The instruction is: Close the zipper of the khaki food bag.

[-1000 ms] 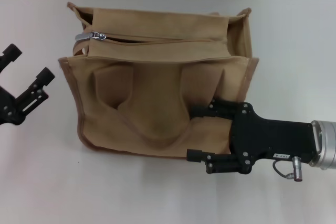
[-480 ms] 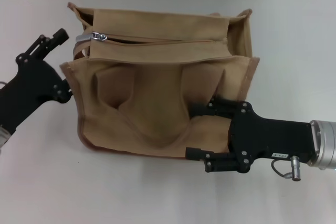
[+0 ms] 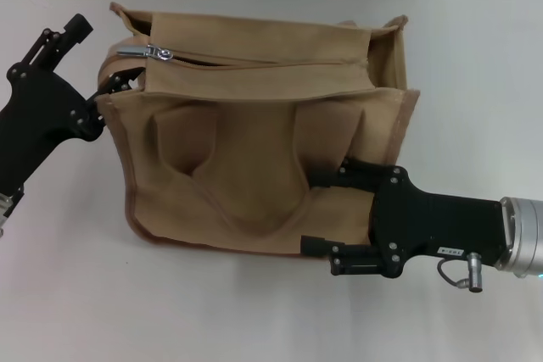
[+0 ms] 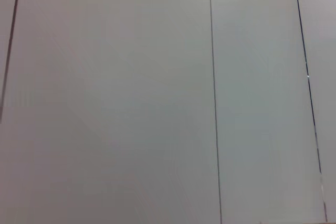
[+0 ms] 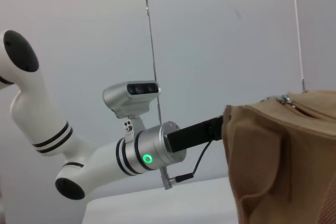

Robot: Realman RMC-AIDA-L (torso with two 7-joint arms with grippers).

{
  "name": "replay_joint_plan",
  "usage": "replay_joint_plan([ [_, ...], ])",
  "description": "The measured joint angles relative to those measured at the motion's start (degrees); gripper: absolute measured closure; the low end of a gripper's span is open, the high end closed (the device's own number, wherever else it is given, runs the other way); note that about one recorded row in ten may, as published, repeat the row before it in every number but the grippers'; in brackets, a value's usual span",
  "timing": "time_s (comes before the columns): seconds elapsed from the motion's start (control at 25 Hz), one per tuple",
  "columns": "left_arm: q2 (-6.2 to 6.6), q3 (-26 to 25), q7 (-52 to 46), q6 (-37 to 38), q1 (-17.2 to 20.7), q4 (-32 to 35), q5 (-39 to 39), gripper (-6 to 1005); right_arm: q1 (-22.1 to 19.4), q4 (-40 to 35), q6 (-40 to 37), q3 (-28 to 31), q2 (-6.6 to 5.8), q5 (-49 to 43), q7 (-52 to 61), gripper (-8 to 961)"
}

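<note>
On the white table [image 3: 68,294] stands one bag [image 3: 254,167], upright, with one zipper [image 3: 271,64] across its top panel. Its single silver slider [image 3: 151,53] sits at the bag's left end. Two grippers are present. Left gripper [image 3: 97,61] is at the bag's left top corner, fingers spread wide, one finger [image 3: 119,84] touching the corner just below the slider. Right gripper [image 3: 327,214] holds its two fingers apart against the bag's front right side, gripping nothing visible.
</note>
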Motion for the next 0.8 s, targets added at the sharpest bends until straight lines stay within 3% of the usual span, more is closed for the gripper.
replay_joint_plan([
  [0.32, -0.16, 0.5, 2.4, -1.2, 0.7, -1.6, 0.4, 200, 0.0, 0.2, -0.4, 0.0, 0.0, 0.2, 0.0, 136],
  [0.8, -0.06, 0.1, 4.4, 0.2, 2.4, -2.7, 0.1, 589, 0.0, 1.6, 0.0, -0.1, 0.07, 0.4, -1.3, 137],
])
